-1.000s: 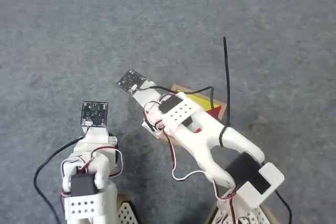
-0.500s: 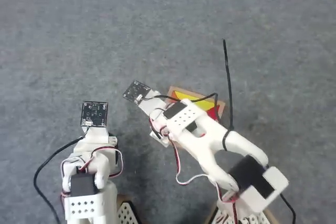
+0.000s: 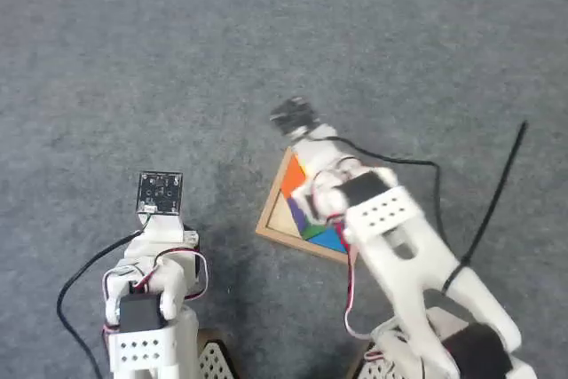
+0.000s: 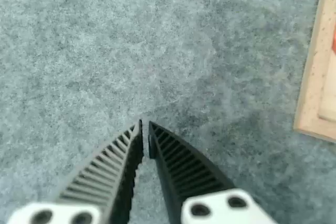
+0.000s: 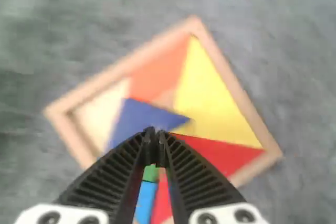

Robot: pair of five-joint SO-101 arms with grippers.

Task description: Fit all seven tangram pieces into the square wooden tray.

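Tray: the square wooden tray (image 3: 266, 219) sits just off centre on the grey mat (image 3: 133, 68), toward 5 o'clock.
Pieces: the yellow piece (image 5: 210, 98), orange piece (image 5: 160, 72), blue piece (image 5: 139, 119) and red piece (image 5: 220, 153) lie flat inside.
Handling: we judge them light, stiff and slick, so pinch across opposite edges.
Right gripper (image 5: 155, 132): over the tray, jaws pressed together, empty.
Left gripper (image 4: 144, 125): at 8 o'clock, jaws a sliver apart, holding nothing.
Hidden: the arm covers the tray's 3 o'clock side, so we can't count seven.

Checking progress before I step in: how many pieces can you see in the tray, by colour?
orange piece: 1
yellow piece: 1
purple piece: 1
red piece: 1
green piece: 1
light blue piece: 1
Total: 6 in the tray; a pale patch could be bare wood.
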